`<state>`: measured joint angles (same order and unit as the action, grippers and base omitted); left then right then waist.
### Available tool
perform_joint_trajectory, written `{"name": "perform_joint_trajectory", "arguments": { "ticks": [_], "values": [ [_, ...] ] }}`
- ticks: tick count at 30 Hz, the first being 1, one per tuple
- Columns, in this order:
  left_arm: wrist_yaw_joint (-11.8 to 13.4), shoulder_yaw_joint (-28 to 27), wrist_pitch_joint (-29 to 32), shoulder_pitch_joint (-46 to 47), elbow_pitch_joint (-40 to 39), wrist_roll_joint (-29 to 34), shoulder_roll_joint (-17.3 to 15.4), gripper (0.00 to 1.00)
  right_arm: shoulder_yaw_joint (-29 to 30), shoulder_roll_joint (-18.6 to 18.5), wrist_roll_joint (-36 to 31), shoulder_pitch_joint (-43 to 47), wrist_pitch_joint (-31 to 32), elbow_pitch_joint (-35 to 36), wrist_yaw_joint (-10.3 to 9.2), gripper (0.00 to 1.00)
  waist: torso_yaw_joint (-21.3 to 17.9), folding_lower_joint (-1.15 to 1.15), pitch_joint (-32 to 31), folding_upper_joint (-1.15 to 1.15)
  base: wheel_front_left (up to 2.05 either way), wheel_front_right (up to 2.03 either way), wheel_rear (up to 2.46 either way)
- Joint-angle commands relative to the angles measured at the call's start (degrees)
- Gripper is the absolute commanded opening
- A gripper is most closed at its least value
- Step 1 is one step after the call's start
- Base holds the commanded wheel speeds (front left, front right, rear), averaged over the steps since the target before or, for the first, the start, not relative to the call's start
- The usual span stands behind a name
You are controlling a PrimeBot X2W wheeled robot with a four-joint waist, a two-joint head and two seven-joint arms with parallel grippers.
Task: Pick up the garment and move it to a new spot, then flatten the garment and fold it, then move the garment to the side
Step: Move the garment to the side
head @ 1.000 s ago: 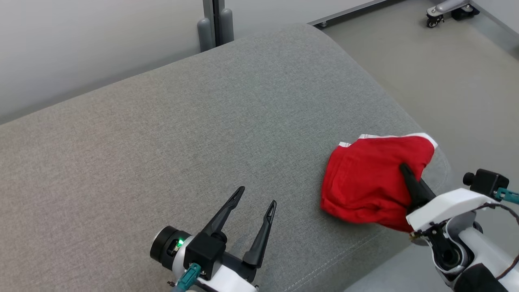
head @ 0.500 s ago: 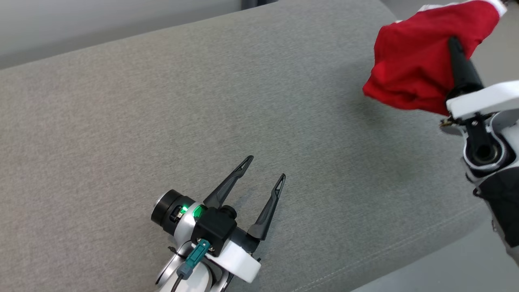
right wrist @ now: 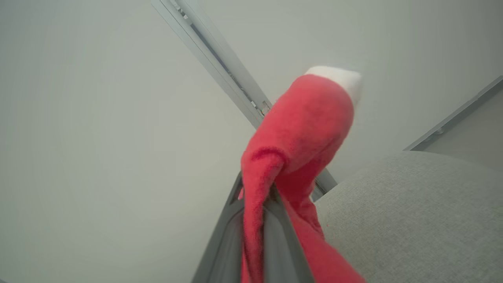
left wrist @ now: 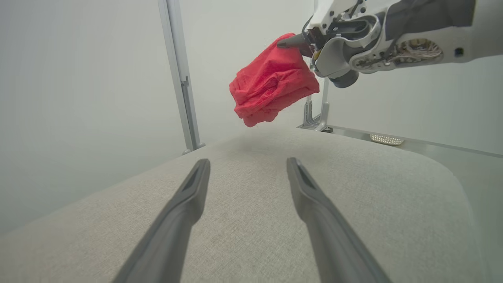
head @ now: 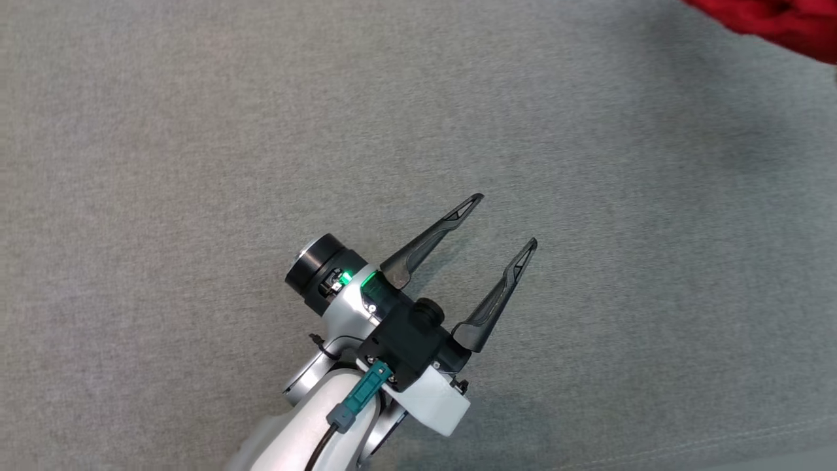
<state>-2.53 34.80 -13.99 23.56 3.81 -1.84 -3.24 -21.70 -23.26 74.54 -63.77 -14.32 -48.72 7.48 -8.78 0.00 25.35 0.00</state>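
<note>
The right gripper (left wrist: 292,40), clamped on the red garment (left wrist: 271,84), has lifted it clear of the grey cushion (left wrist: 373,177) where it lay; the carry to a new spot has begun. The left gripper (head: 509,218) hovers open, empty.

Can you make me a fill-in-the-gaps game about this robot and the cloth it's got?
1. The garment is coloured ____.
2. The right gripper is ____ on the garment and holds it up in the air.
3. The left gripper holds nothing, and its fingers are spread wide ____.
4. Below the left gripper lies a ____ cushion.

Missing words: red; shut; open; grey.
</note>
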Motion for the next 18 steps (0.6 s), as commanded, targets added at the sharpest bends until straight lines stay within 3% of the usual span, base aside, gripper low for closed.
{"name": "perform_joint_trajectory", "arguments": {
  "ticks": [1, 8, 18],
  "values": [
    [-0.25, -0.77, 0.45, 1.73, -1.98, 0.75, 0.04, 1.0, 2.44, -1.77, -1.65, 0.04, -0.66, -0.3, 0.01, 0.0, 3.79, 0.0, 3.98, 0.0, 0.0, 0.0, 0.0],
    [-0.37, 0.43, 0.93, 2.19, -0.86, 1.67, -1.15, 1.0, 15.26, -0.44, -8.87, 3.62, -0.67, -5.55, 0.01, 0.0, 4.08, 0.0, 7.45, 0.0, 0.0, 0.0, 0.0],
    [-0.01, 0.5, 1.23, 3.29, 0.24, 1.76, -1.9, 1.0, 23.56, 2.68, -19.26, 7.37, -0.67, -7.52, 0.01, 0.0, -0.18, 0.0, 7.57, 0.0, 0.0, 0.0, 0.0]
  ]
}}
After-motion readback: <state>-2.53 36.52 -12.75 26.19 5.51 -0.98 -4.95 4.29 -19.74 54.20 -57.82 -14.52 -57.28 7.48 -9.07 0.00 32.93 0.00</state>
